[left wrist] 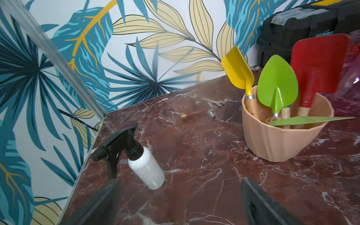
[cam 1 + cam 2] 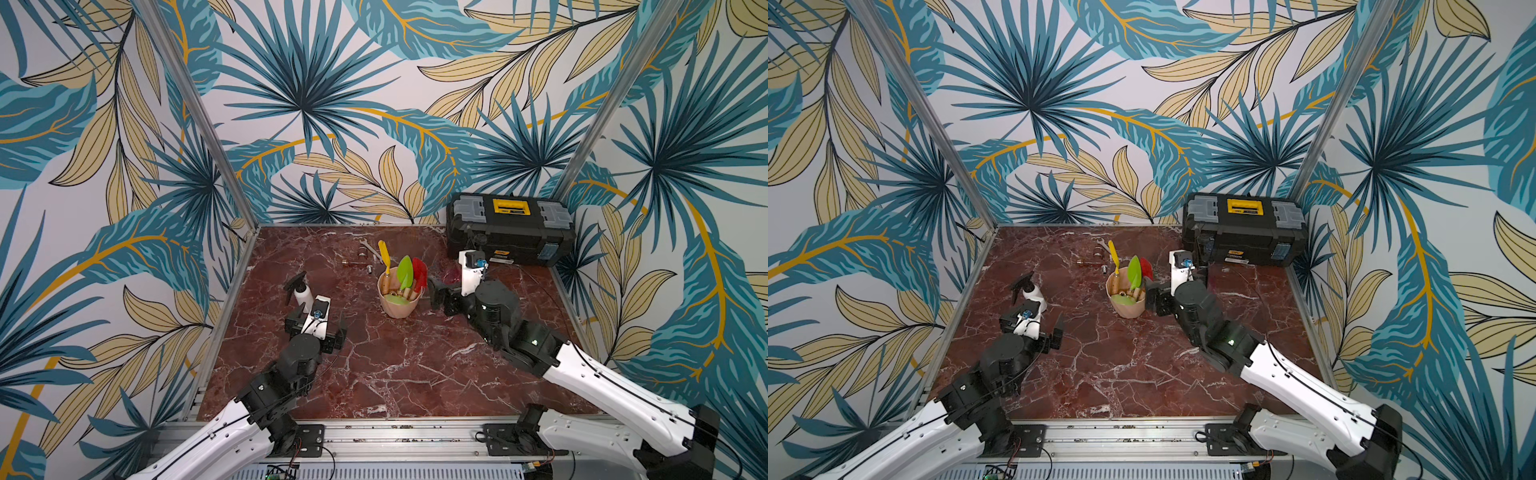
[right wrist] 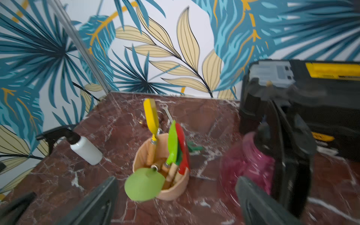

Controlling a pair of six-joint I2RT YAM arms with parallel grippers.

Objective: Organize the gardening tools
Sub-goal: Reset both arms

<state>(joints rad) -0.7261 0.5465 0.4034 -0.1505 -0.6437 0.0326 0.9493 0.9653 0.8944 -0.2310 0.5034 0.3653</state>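
Observation:
A peach pot (image 2: 400,305) mid-table holds wooden-handled tools: yellow (image 2: 384,254), lime-green (image 2: 404,272) and red (image 2: 419,270) heads stand up. A flat lime-green head (image 3: 145,184) leans over its rim. The translucent pink, black-topped sprayer (image 3: 251,165) stands right of the pot, close beside one finger of my right gripper (image 3: 175,202). That gripper is open and empty, facing the pot. My left gripper (image 1: 181,204) is open and empty over bare table, with a white spray bottle (image 1: 146,167) just beyond one finger.
A black-and-yellow toolbox (image 2: 511,228) sits at the back right corner. A silver wrench (image 2: 368,246) and small metal fittings (image 2: 353,262) lie behind the pot. Metal frame rails (image 2: 224,316) border the marble table.

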